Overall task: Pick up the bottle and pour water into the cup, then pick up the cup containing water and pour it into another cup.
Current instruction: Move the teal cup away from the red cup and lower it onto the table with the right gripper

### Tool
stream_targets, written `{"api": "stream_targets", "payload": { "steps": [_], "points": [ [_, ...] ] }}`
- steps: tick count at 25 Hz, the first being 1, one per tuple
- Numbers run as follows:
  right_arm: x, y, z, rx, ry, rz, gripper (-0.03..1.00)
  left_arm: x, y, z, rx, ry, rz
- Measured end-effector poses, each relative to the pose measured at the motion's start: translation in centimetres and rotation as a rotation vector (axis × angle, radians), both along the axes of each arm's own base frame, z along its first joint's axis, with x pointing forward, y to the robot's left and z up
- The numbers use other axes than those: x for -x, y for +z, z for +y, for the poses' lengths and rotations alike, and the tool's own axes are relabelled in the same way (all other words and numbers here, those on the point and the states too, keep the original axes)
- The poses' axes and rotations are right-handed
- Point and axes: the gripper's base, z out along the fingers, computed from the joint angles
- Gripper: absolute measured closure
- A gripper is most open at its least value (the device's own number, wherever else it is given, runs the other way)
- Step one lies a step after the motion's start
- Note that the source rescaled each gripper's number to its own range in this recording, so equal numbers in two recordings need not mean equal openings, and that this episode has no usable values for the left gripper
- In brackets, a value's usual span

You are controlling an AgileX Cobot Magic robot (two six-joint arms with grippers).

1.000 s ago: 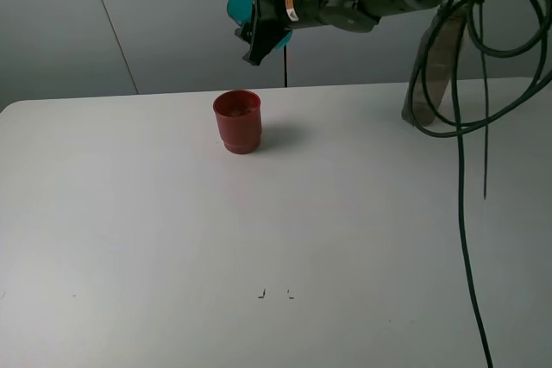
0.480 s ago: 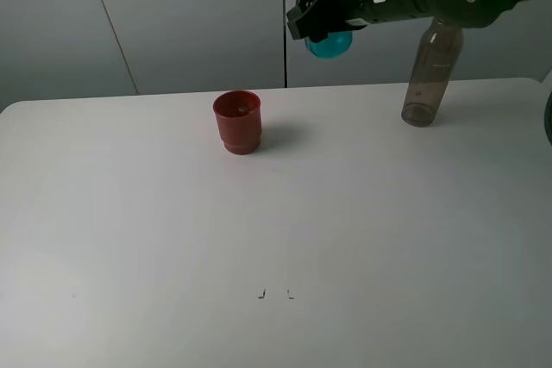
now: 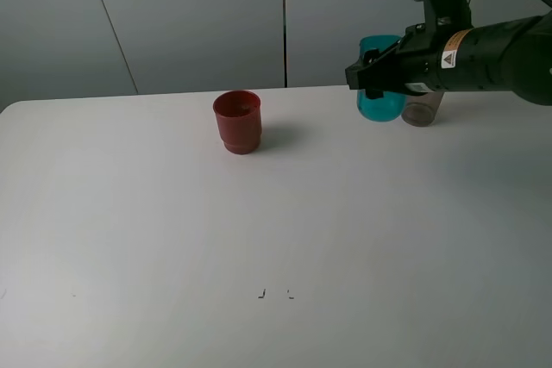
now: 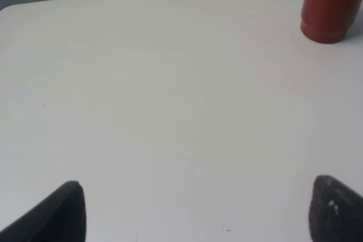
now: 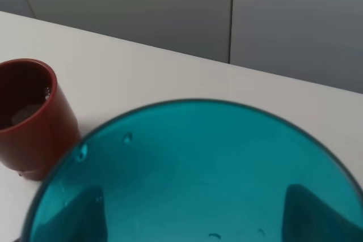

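Note:
The red cup (image 3: 237, 121) stands upright on the white table (image 3: 172, 239), left of centre at the back; something wet lies in its bottom. My right gripper (image 3: 377, 82) is shut on the teal cup (image 3: 380, 94) and holds it upright, low over the table at the back right. The cup does not touch the table. The bottle (image 3: 423, 109) stands just behind the cup; only its base shows below the arm. In the right wrist view the teal cup (image 5: 193, 179) fills the frame, with the red cup (image 5: 28, 117) beyond it. My left gripper (image 4: 198, 213) is open and empty, well away from the red cup (image 4: 330, 7).
A grey panelled wall (image 3: 172, 15) rises behind the table's back edge. Two small dark marks (image 3: 274, 294) lie on the table near the front.
My right arm has swung from above the red cup to the right and down, turning the teal cup upright. It now hides most of the bottle.

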Motion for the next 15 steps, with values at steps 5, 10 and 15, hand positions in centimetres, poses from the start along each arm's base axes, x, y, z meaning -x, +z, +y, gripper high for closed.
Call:
{"api": "stream_targets", "payload": {
  "steps": [5,10,15],
  "points": [
    [-1.1,-3.2,0.0,-0.037,0.007,0.000,0.92,0.0,0.0,0.0,0.000,0.000,0.000],
    [-2.4,-6.9,0.8,-0.041,0.074,-0.088,0.92,0.0,0.0,0.0,0.000,0.000,0.000],
    [-2.7,-10.3,0.9,0.005,0.106,-0.100,0.92,0.0,0.0,0.0,0.000,0.000,0.000]
  ]
}}
